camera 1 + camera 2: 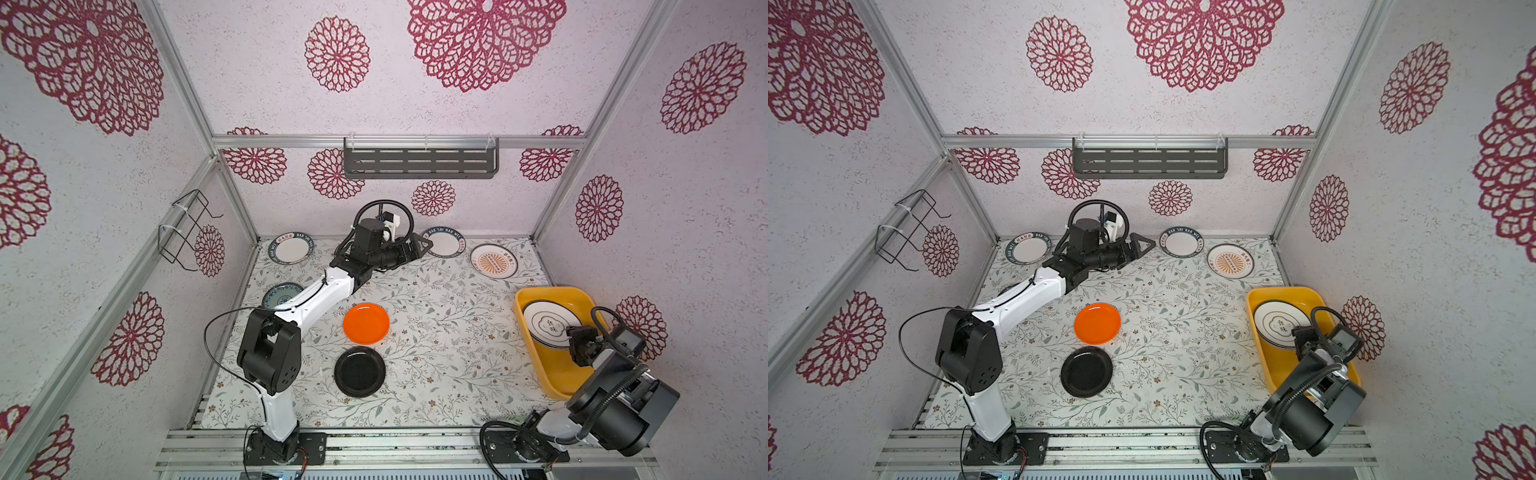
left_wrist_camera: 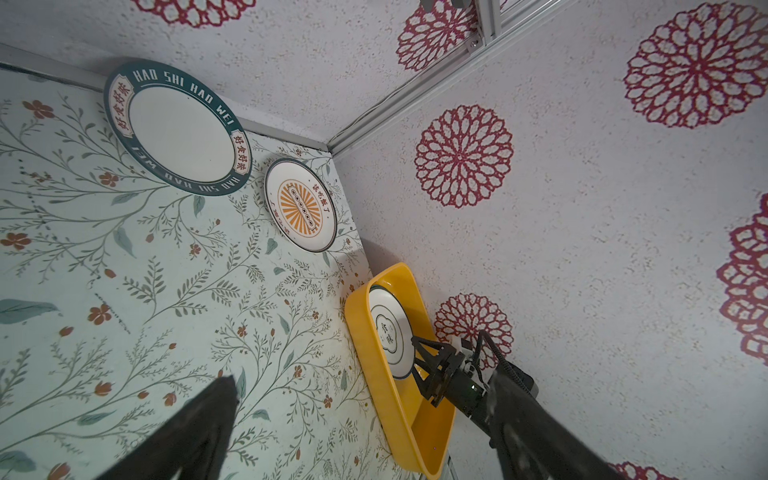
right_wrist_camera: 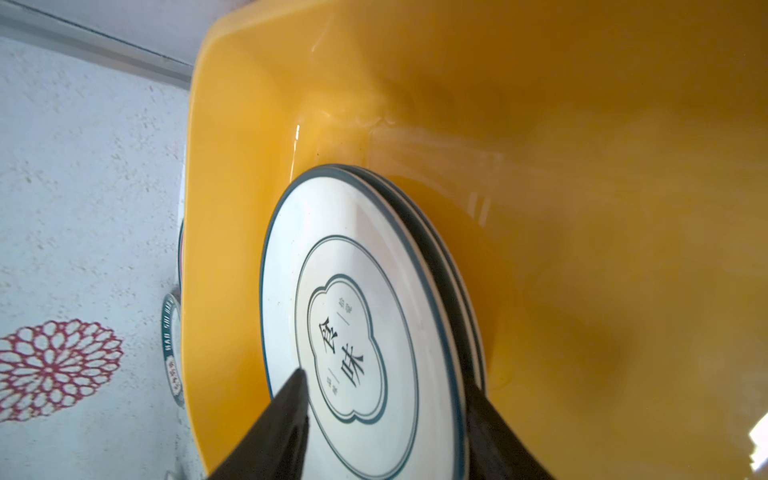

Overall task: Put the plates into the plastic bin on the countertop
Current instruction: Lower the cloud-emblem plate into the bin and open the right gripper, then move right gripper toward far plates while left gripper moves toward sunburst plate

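Inside the bin [image 3: 540, 124], plates [image 3: 357, 332] look stacked only from the right wrist.

The left arm extends forward toward the back, forearm raised, wrist level; the left gripper [image 1: 422, 247] points rightward, jaws spread wide. The right arm is folded low, wrist pitched downward; the right gripper [image 1: 574, 344] has jaws parted.

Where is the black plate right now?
In both top views the black plate lies on the countertop, front centre, just in front of the orange plate, well left of the bin.
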